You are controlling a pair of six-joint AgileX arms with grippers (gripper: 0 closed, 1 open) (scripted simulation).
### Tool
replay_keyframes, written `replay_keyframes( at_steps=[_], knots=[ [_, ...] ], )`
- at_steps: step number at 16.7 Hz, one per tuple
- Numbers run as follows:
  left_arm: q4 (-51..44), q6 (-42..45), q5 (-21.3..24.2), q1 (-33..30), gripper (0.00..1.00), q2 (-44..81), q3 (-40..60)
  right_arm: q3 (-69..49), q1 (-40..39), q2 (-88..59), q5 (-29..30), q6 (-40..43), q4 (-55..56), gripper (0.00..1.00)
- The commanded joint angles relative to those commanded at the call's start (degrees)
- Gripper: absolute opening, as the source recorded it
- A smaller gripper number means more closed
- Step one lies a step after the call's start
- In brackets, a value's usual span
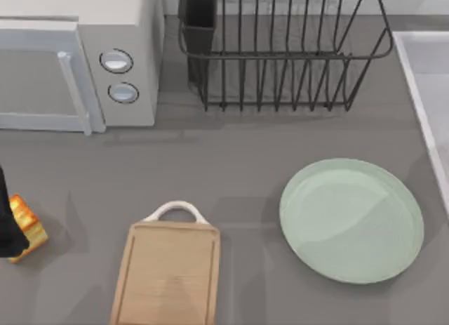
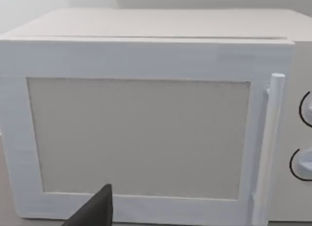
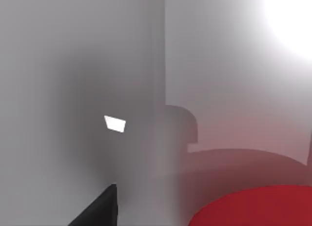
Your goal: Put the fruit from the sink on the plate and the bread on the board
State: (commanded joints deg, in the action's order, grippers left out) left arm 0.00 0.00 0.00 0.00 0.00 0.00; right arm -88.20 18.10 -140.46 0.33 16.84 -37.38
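Bread [image 1: 27, 225] tilted at table's left edge; board [image 1: 167, 274] lengthwise, handle toward microwave [image 1: 77, 58].

My left end effector [image 1: 7, 227] sits at the far left edge of the top view, low over the counter, a dark shape partly cut off by the frame. In the left wrist view one dark finger [image 2: 95, 211] juts up, and in the right wrist view a dark finger [image 3: 100, 209] of the right end effector shows likewise.
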Motion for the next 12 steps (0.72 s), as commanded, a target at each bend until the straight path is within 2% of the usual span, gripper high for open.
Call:
replay_keyframes(
  at_steps=[5,12],
  knots=[
    [0.0,0.0,0.0,0.0,1.0,0.0,0.0,0.51,0.02,-0.84,0.01,0.0,0.99,1.0],
    [0.0,0.0,0.0,0.0,1.0,0.0,0.0,0.51,0.02,-0.84,0.01,0.0,0.99,0.47]
  ],
)
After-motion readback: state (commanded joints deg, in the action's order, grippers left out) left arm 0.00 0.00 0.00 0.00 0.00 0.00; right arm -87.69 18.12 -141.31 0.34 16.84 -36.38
